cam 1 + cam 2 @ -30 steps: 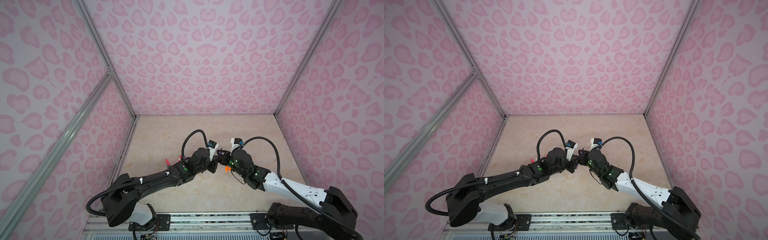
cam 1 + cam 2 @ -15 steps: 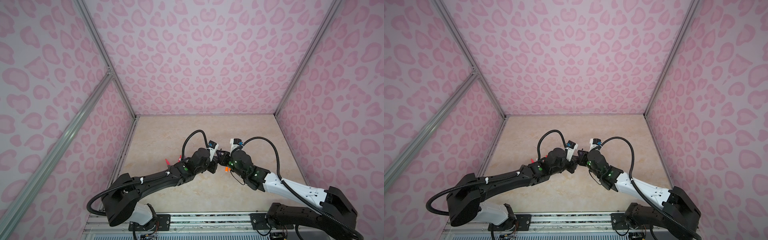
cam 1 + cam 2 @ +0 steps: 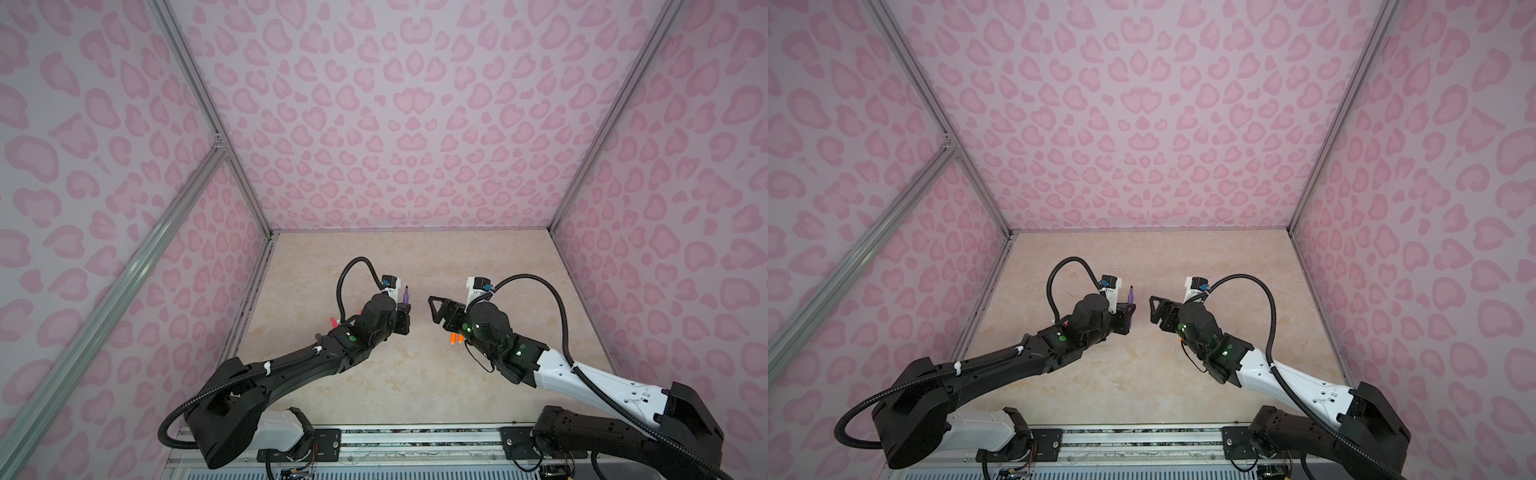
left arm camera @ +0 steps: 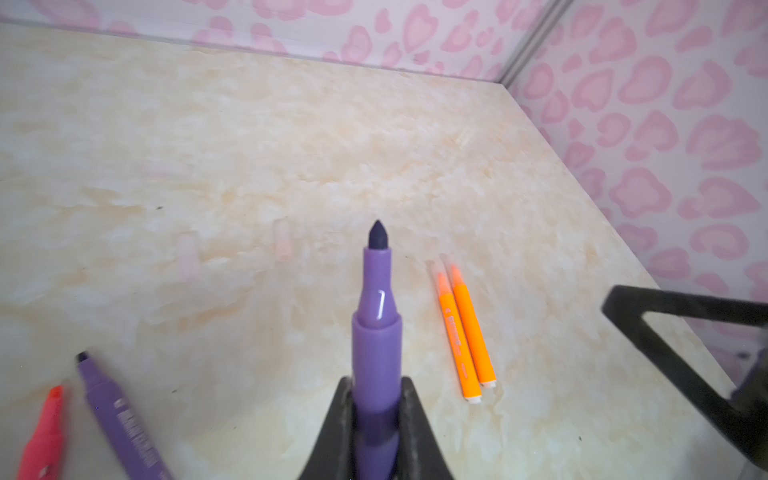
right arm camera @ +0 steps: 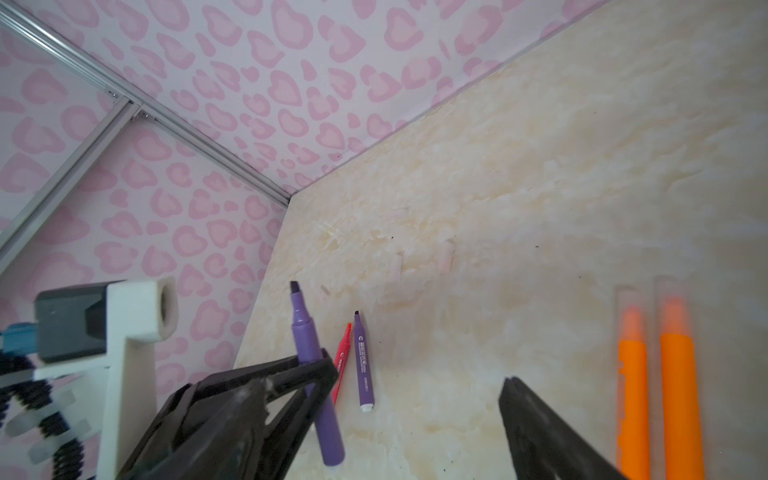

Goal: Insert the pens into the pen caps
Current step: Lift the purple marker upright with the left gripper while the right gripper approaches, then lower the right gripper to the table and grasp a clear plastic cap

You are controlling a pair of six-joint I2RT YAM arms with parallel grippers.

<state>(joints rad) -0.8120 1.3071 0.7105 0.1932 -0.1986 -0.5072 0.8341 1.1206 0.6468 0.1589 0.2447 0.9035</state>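
Note:
My left gripper (image 4: 376, 401) is shut on a purple pen (image 4: 376, 328), which it holds upright above the table with its dark tip bare. In both top views the pen (image 3: 405, 294) (image 3: 1131, 296) sticks up from that gripper (image 3: 404, 311). My right gripper (image 3: 436, 306) (image 5: 419, 376) stands open and empty, a short way to the right of it. Two orange pens (image 4: 465, 332) (image 5: 654, 374) lie side by side, and a faint clear sleeve shows over each tip. Another purple pen (image 5: 362, 365) and a red pen (image 5: 341, 357) lie together on the table. Loose clear pen caps (image 5: 446, 255) (image 4: 282, 241) lie beyond them.
Pink patterned walls (image 3: 415, 124) close the beige table (image 3: 415, 257) on three sides. The orange pens (image 3: 455, 338) lie under my right wrist, and the red pen (image 3: 333, 322) sits left of my left arm. A rail (image 3: 415, 440) runs along the near edge.
The two grippers were close together, both shut. The right gripper has since opened, and the purple pen stays in the left gripper.

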